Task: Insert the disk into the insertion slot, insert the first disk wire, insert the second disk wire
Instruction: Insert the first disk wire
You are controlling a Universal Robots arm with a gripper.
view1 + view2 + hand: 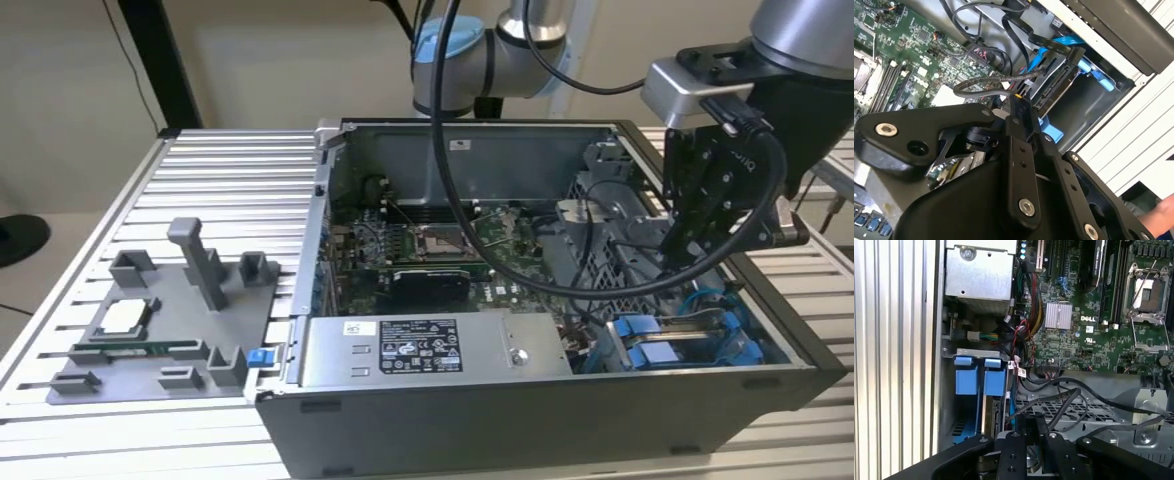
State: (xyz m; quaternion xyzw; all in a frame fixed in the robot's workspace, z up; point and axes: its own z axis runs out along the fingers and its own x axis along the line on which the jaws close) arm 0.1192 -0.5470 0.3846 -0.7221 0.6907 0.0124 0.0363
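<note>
- My hand hangs inside the open computer case, over its near corner at the exterior view's right; the case stands on the slatted bench.
- My fingertips look clenched on the plug end of a black disk wire, which loops out over the motherboard.
- The disk sits in the insertion slot, its blue frame showing at the edges.
- Its connector edge faces my hand, with the plug just beside it; I cannot tell whether they touch.
- The grey power-supply box lies next to the slot.
</note>
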